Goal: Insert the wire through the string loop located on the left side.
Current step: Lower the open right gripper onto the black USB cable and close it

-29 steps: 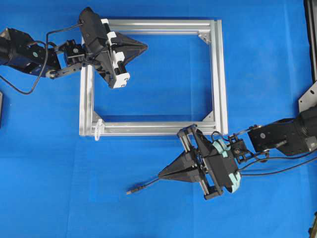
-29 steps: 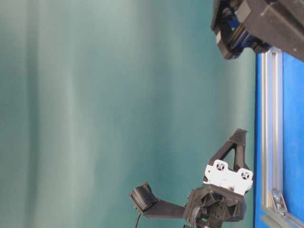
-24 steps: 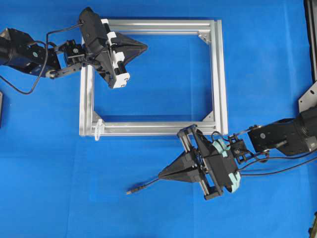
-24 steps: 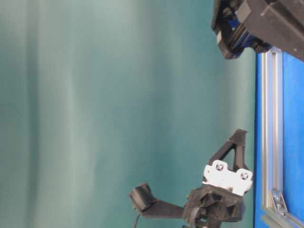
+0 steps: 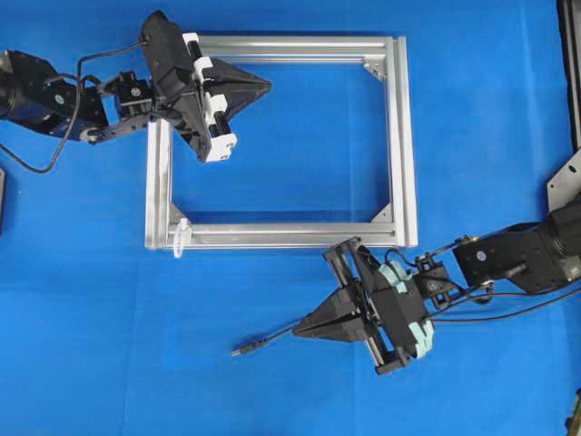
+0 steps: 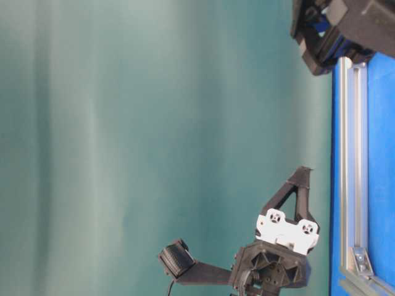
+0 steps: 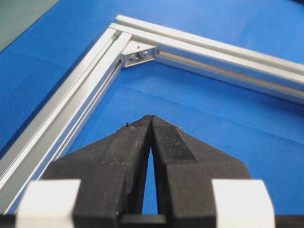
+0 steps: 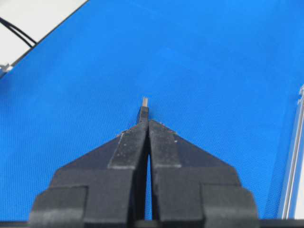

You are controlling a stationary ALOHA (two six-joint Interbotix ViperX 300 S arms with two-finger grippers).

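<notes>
Below the frame (image 5: 399, 136), right gripper (image 5: 300, 330) clamped on wire (image 5: 263, 342), now shifted lower; string loop (image 5: 179, 235) unthreaded; left gripper (image 5: 263, 86) closed, empty.

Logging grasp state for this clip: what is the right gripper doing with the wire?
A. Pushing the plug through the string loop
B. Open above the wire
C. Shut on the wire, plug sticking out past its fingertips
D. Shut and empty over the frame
C. The right gripper is closed on the wire; the right wrist view shows the plug sticking out just beyond the closed tips, well away from the string loop.
</notes>
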